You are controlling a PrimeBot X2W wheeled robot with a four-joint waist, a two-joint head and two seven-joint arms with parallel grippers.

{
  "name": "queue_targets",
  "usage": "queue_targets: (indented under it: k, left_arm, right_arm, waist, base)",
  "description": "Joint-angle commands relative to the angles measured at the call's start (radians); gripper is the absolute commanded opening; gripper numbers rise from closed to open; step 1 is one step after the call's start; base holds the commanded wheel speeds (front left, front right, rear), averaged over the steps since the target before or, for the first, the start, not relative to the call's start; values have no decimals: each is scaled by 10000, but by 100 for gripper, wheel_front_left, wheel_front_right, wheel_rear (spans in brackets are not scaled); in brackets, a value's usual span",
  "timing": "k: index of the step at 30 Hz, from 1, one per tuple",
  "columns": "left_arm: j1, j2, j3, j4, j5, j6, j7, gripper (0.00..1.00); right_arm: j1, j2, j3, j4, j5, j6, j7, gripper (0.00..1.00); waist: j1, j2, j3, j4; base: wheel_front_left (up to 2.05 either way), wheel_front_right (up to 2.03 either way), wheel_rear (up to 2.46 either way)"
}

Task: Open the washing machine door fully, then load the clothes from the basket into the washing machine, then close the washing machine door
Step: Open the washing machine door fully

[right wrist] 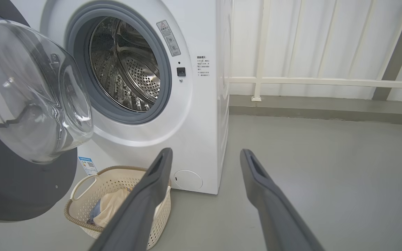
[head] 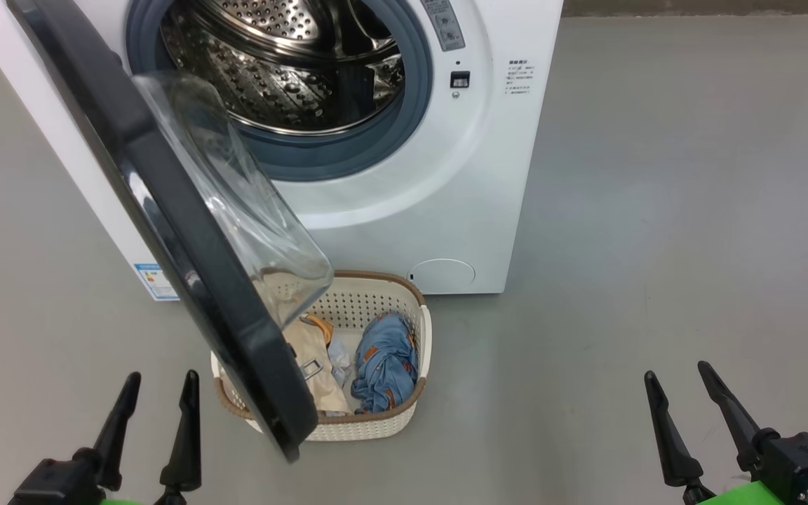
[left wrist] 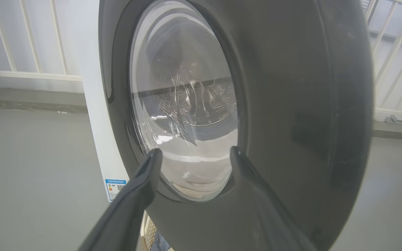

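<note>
Both claws hang low over the grey floor [head: 656,210], fingers spread wide and nothing between them. The left claw [head: 163,375] points at the outer face of the washing machine door [head: 172,210], which stands open just ahead of it and a little to its right. Seen along its own fingers, the door's clear glass bowl sits right between the fingertips, close but not touching.

The basket [head: 390,421] rests on the floor ahead of the claws and between them, much nearer the left one. Its left part is tucked beneath the door's lower edge. The clothes [head: 383,365] lie inside it, a light blue garment on the side toward the right claw and a cream garment [head: 313,365] beside it, toward the left claw.

The right claw [head: 677,370] is well apart from the basket, with bare floor ahead of it. Beyond the basket, the white washing machine [head: 446,210] stands with its steel drum [head: 285,70] showing, nothing visible inside it.
</note>
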Motion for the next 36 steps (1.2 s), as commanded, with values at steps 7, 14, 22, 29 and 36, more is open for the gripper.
queue_targets:
  k: [7,14,22,29,36]
  left_arm:
    - [-213,115,361,-216,175,-25,-65,100]
    - [-170,102,327,-190,226,-25,-65,100]
    - [-129,122,222,-131,178,-25,-65,0]
    - [-480,-21,907,-1191,364,-25,-65,0]
    - [-1614,214,1011,-4352,923,-25,-65,0]
  right_arm:
    - [-248,-30,141,-59,-116,16,-120,100]
    - [-201,-63,156,9,-128,16,-120,100]
    - [-175,-91,220,62,-90,16,-120,100]
    - [-192,-80,224,80,-41,16,-120,100]
    - [-193,-33,213,168,-19,16,-120,100]
  waist:
    - [0,-1,-130,-32]
    - [0,-1,-203,2]
    - [0,-1,-266,52]
    - [0,-1,-256,90]
    - [0,-1,-266,168]
  base:
    - [0,0,0]
    - [0,0,0]
    - [0,0,0]
    - [0,0,0]
    - [0,0,0]
